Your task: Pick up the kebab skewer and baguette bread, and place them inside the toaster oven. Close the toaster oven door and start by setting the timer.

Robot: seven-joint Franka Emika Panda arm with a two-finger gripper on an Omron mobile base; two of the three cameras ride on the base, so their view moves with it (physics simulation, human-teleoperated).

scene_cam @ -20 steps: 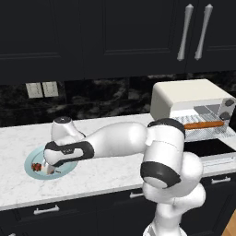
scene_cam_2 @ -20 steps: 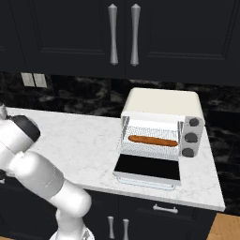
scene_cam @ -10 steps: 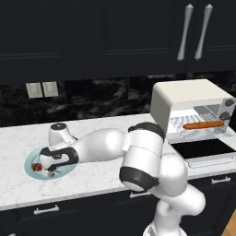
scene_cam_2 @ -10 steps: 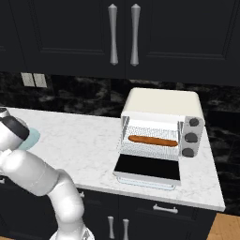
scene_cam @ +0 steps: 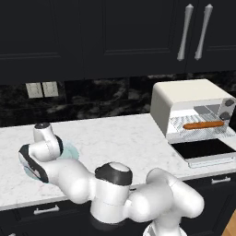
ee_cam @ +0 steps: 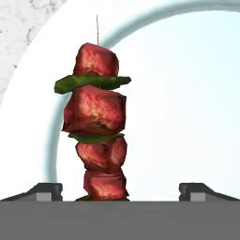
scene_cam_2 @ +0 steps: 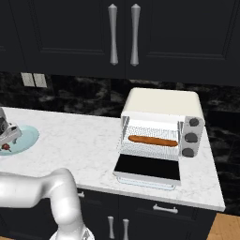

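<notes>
We count one gripper point(ee_cam: 120, 190) with two small dark finger tips point(ee_cam: 44, 191), spread wide and grasping nothing. Between those tips, at 12 o'clock from the gripper in the hand view, lies the one kebab skewer point(ee_cam: 96, 129): a thin stick threaded with four blocky dark red meat chunks and flat green slices between them. It rests on one round, smooth light blue plate point(ee_cam: 187, 93), whose rim curves from 9 to 1 o'clock around it.

In the right base view the plate point(scene_cam_2: 23, 138) sits at 9 o'clock on the white marbled stone counter point(scene_cam_2: 84, 145). Well apart, at 3 o'clock, stands one cream-beige rounded toaster oven point(scene_cam_2: 161, 124) with three dark knobs on its right panel. Its dark glass toaster oven door point(scene_cam_2: 147, 168) hangs open, flat toward us. On the wire rack inside lies one long slim orange-brown baguette bread point(scene_cam_2: 153, 140).
</notes>
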